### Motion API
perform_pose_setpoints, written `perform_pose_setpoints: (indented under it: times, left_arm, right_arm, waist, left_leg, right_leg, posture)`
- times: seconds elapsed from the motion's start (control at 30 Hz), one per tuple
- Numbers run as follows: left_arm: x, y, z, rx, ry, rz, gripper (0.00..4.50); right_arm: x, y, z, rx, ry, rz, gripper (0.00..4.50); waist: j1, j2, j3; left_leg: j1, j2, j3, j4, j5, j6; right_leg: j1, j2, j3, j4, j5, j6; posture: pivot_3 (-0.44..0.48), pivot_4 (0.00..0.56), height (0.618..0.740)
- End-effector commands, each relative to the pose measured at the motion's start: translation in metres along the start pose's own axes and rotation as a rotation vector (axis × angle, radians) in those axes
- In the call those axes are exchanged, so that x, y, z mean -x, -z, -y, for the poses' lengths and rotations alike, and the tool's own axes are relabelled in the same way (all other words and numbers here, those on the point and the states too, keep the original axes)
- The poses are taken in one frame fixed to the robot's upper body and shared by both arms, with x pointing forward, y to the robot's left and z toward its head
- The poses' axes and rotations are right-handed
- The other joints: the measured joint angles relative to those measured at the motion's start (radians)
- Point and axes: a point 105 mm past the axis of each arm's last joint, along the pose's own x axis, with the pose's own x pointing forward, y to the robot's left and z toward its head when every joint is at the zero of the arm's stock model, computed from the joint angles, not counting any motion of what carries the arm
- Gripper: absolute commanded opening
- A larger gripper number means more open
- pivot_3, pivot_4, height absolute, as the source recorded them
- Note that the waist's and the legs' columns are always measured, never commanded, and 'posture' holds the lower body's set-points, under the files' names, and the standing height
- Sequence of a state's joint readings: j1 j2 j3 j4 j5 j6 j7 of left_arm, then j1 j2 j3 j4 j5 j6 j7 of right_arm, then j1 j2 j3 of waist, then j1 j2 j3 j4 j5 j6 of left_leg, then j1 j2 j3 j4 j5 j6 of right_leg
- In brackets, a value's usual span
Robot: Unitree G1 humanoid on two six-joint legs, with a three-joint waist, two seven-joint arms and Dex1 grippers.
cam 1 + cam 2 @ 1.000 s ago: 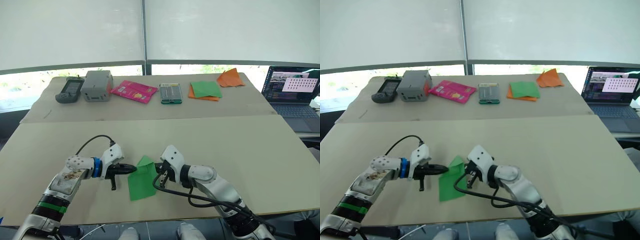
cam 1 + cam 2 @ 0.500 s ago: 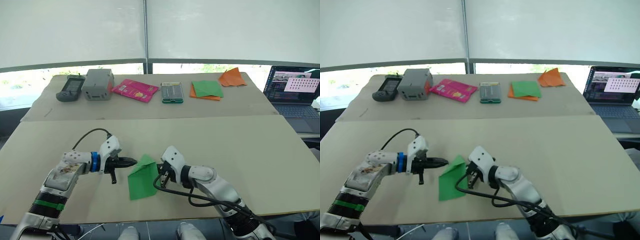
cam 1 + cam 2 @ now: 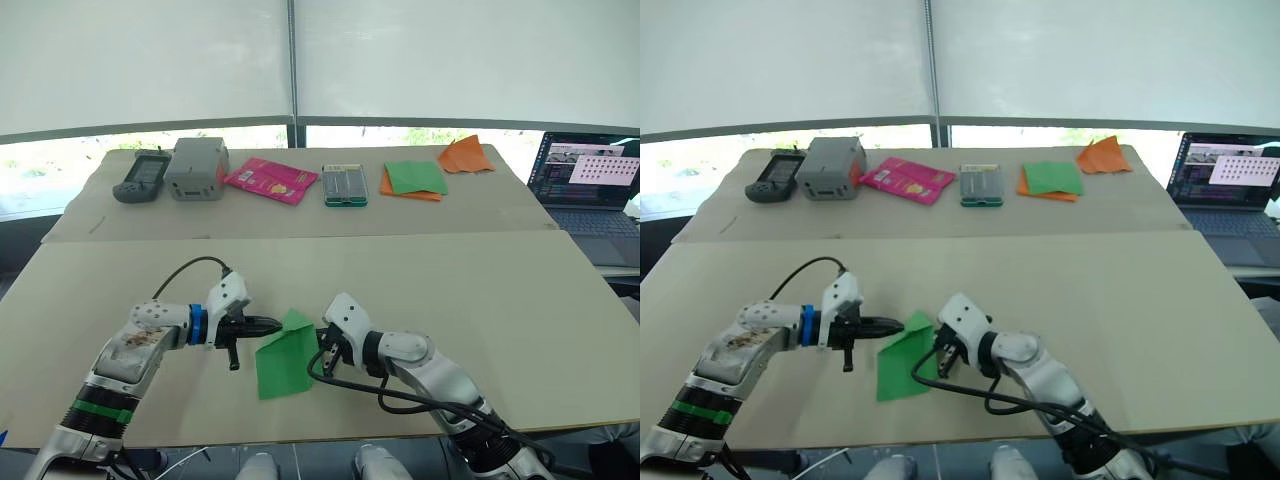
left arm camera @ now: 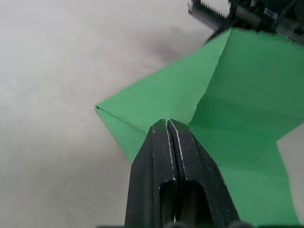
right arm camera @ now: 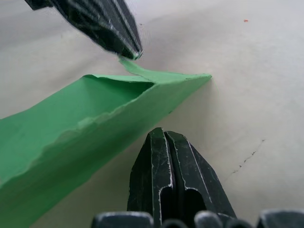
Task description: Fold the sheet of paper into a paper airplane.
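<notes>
1. The thin bright green sheet of paper (image 3: 285,357), partly folded with a raised peak at its far end, lies on the near beige cardboard-covered table (image 3: 480,300), between the two arms.
2. The left gripper (image 3: 272,325) points sideways at the sheet's raised far corner. In the left wrist view its two black fingers (image 4: 164,161) are pressed flat together, tips right at the folded edge. I cannot tell whether any paper is caught between them; they look closed with nothing in them.
3. The right gripper (image 3: 322,345) sits low against the sheet's right edge, near the peak. In the right wrist view its black fingers (image 5: 166,166) are also shut tight against each other, just beside the standing green flap but not around it.
4. In that same view the tip of the left gripper hovers at the curled top corner of the flap, touching it or very nearly.
5. On the far table sit a dark handheld device (image 3: 138,178), a grey box (image 3: 195,170), a pink packet (image 3: 268,181), a small green-edged case (image 3: 344,185), a green sheet bordered by orange paper (image 3: 412,180) and a crumpled orange paper (image 3: 463,156).
6. An open laptop (image 3: 590,185) stands off to the right with its screen lit.
</notes>
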State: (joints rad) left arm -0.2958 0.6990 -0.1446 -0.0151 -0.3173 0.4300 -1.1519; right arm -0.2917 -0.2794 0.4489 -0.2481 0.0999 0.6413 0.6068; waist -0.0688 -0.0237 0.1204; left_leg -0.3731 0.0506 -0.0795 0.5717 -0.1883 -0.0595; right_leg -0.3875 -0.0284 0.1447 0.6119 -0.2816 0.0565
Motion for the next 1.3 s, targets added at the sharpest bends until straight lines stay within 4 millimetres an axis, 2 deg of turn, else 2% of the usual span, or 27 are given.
perform_pose_setpoints:
  times: [0.03,0.23,0.4,0.57,0.87,1.2,1.3]
  left_arm:
    - [-0.002,0.001,-0.004,-0.034,-0.019,-0.009,0.05]
    - [-0.012,0.0,-0.003,-0.038,-0.012,-0.002,0.05]
    - [-0.017,0.009,0.0,-0.03,0.005,-0.03,0.05]
    - [-0.016,0.019,-0.001,-0.027,0.006,-0.062,0.05]
    - [-0.013,0.019,-0.006,-0.015,-0.01,-0.069,0.05]
    - [0.024,0.003,-0.021,-0.081,-0.102,-0.081,0.05]
    - [0.033,-0.003,-0.016,-0.07,-0.092,-0.051,0.05]
  right_arm:
    - [0.004,-0.025,-0.001,0.035,0.006,0.085,0.0]
    - [0.003,-0.035,-0.004,0.063,0.003,0.1,0.0]
    - [-0.002,-0.038,-0.006,0.083,-0.005,0.098,0.0]
    - [-0.013,-0.033,-0.014,0.078,-0.04,0.08,0.0]
    - [-0.043,-0.013,-0.019,0.095,-0.079,-0.011,0.0]
    - [-0.047,0.006,-0.021,0.087,-0.102,-0.077,0.0]
    - [-0.047,0.007,-0.018,0.093,-0.097,-0.083,0.0]
  waist:
    - [0.0,0.0,0.0]
    - [0.002,0.0,0.0]
    - [0.0,0.0,0.0]
    - [0.001,0.0,0.0]
    - [-0.001,0.001,-0.001]
    - [-0.003,0.001,-0.001]
    - [-0.005,0.001,-0.001]
  left_leg:
    - [0.0,0.0,0.0,0.0,0.0,0.0]
    - [0.0,0.0,0.0,0.0,0.0,0.0]
    - [0.0,0.0,0.0,0.0,0.0,0.0]
    - [0.0,0.0,0.0,0.0,0.0,0.0]
    - [0.002,0.0,0.0,0.0,0.0,0.0]
    - [0.002,0.0,0.0,0.0,0.0,0.0]
    - [0.002,0.001,0.0,0.0,0.0,0.0]
  right_leg:
    - [0.0,0.0,0.0,0.0,0.0,0.0]
    - [0.0,0.0,0.0,0.0,0.0,0.0]
    - [0.0,0.0,0.0,0.0,0.0,0.0]
    - [0.001,0.0,0.0,0.0,0.0,0.0]
    - [0.001,0.001,0.0,0.002,0.0,0.0]
    - [0.001,0.001,0.0,0.003,0.0,0.0]
    - [0.001,0.001,0.0,0.002,0.0,0.0]
  posture:
    - [0.0,0.15,0.74]
    - [0.0,0.15,0.74]
    - [0.0,0.15,0.74]
    - [0.0,0.15,0.74]
    - [0.0,0.15,0.74]
    - [0.0,0.15,0.74]
    - [0.0,0.15,0.74]
